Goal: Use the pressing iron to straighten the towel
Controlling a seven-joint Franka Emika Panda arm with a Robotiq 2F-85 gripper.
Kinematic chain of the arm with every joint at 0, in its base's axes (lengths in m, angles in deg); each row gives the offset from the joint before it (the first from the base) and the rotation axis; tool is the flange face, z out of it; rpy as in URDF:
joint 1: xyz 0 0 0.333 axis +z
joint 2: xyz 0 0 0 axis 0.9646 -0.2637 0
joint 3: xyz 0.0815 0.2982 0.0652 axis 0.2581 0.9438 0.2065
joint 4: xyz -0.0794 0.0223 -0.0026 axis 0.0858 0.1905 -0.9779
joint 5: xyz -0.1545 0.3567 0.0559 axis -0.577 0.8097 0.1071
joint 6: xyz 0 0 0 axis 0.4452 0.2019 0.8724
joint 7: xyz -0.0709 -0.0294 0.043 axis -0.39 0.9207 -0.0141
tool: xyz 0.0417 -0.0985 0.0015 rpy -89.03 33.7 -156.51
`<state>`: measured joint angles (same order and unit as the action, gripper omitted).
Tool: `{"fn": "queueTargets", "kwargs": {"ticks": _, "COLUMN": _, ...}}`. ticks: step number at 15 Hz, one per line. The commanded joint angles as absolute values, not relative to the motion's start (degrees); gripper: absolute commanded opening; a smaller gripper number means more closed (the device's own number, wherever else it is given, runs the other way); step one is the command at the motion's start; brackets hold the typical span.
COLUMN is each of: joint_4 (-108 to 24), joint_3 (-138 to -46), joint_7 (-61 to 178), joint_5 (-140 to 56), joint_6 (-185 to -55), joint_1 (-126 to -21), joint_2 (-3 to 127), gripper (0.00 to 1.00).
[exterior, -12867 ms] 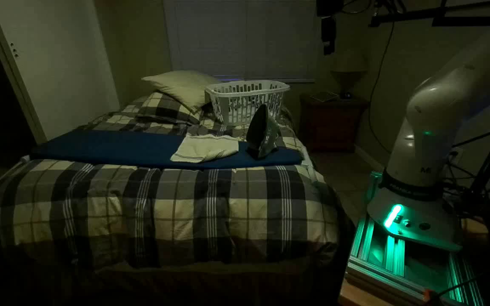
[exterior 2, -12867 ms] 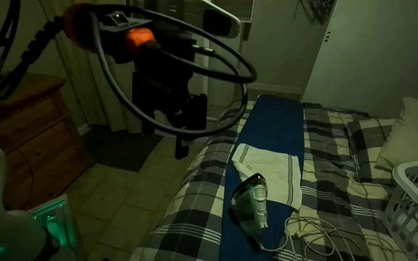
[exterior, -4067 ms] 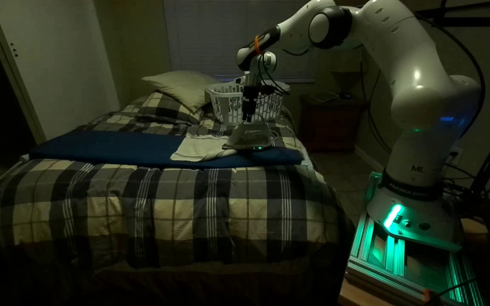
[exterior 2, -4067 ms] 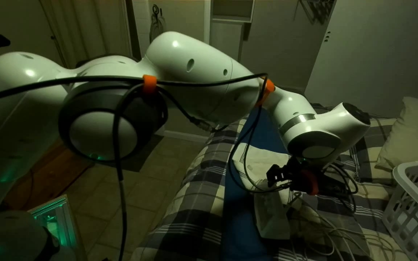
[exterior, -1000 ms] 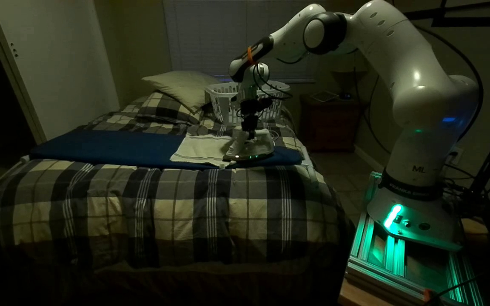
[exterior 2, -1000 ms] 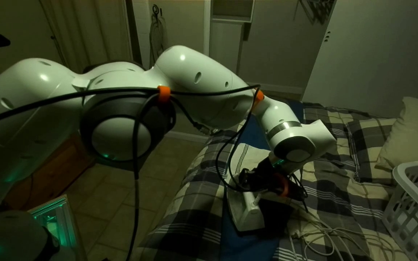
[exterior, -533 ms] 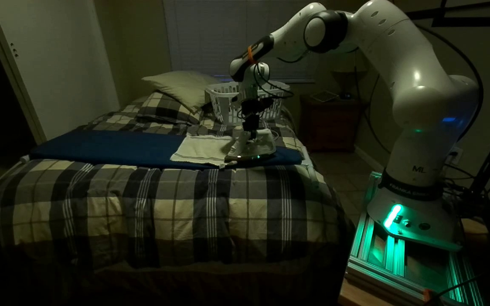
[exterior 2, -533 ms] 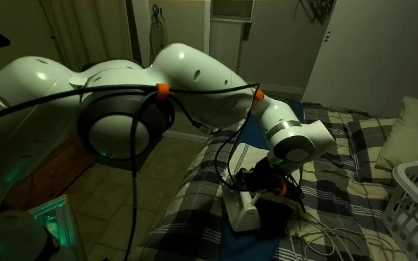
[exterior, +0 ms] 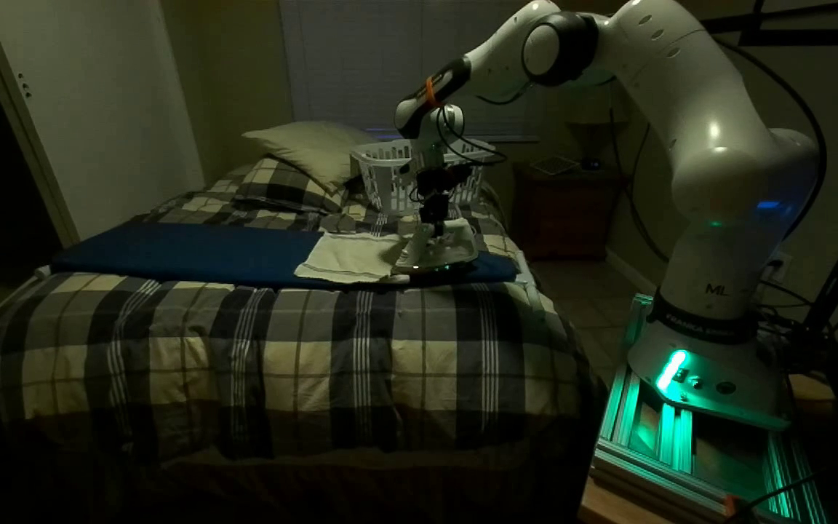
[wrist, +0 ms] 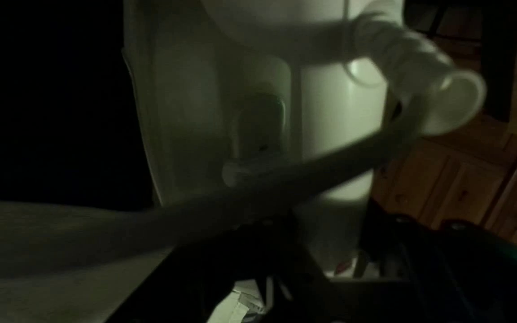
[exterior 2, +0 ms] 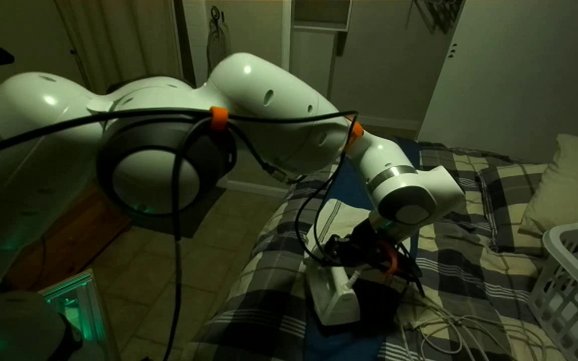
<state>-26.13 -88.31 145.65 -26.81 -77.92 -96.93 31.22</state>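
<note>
In exterior view: surface across bed; on surface, towel, pressing iron right of it, at towel's edge. End effector atop pressing iron. Behind, on bed: basket; pillows left of basket. Nightstand right of bed's far end. Cord on bed, between pressing iron and basket.

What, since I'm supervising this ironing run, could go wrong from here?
The iron has its tip at the towel, so a push might bunch rather than flatten it. The cord crosses the wrist view and could snag on the claw. The iron also sits close to the edge of the blue pad, so a stroke that way might carry it off.
</note>
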Motion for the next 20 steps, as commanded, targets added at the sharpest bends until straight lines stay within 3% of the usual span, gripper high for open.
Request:
{"fn": "queueTargets", "kwargs": {"ticks": 1, "joint_4": -28.7, "joint_3": -89.2, "joint_7": 146.5, "joint_5": -28.6, "joint_6": -79.3, "joint_1": -96.7, "joint_2": 34.8, "gripper": 0.34}}
{"fn": "queueTargets", "kwargs": {"ticks": 2, "joint_4": -28.8, "joint_3": -89.4, "joint_7": 146.7, "joint_5": -28.9, "joint_6": -80.0, "joint_1": -96.7, "joint_2": 34.8, "gripper": 0.6}}
{"fn": "queueTargets", "kwargs": {"ticks": 3, "joint_4": -29.0, "joint_3": -89.5, "joint_7": 146.9, "joint_5": -29.1, "joint_6": -80.7, "joint_1": -96.6, "joint_2": 34.9, "gripper": 0.15}}
{"fn": "queueTargets", "kwargs": {"ticks": 9, "joint_4": -29.4, "joint_3": -89.8, "joint_7": 147.0, "joint_5": -29.6, "joint_6": -80.9, "joint_1": -96.7, "joint_2": 36.3, "gripper": 0.13}}
{"fn": "queueTargets", "kwargs": {"ticks": 10, "joint_4": -29.8, "joint_3": -89.8, "joint_7": 147.1, "joint_5": -29.5, "joint_6": -81.0, "joint_1": -96.7, "joint_2": 36.5, "gripper": 0.62}}
{"fn": "queueTargets", "kwargs": {"ticks": 12, "joint_4": -30.4, "joint_3": -89.8, "joint_7": 147.2, "joint_5": -29.5, "joint_6": -80.7, "joint_1": -96.6, "joint_2": 36.9, "gripper": 0.67}}
{"fn": "queueTargets", "kwargs": {"ticks": 16, "joint_4": -32.3, "joint_3": -90.1, "joint_7": 147.0, "joint_5": -30.1, "joint_6": -80.6, "joint_1": -95.9, "joint_2": 38.8, "gripper": 0.96}}
{"fn": "queueTargets", "kwargs": {"ticks": 20, "joint_4": -34.5, "joint_3": -90.3, "joint_7": 147.1, "joint_5": -31.3, "joint_6": -80.8, "joint_1": -95.4, "joint_2": 39.9, "gripper": 1.0}}
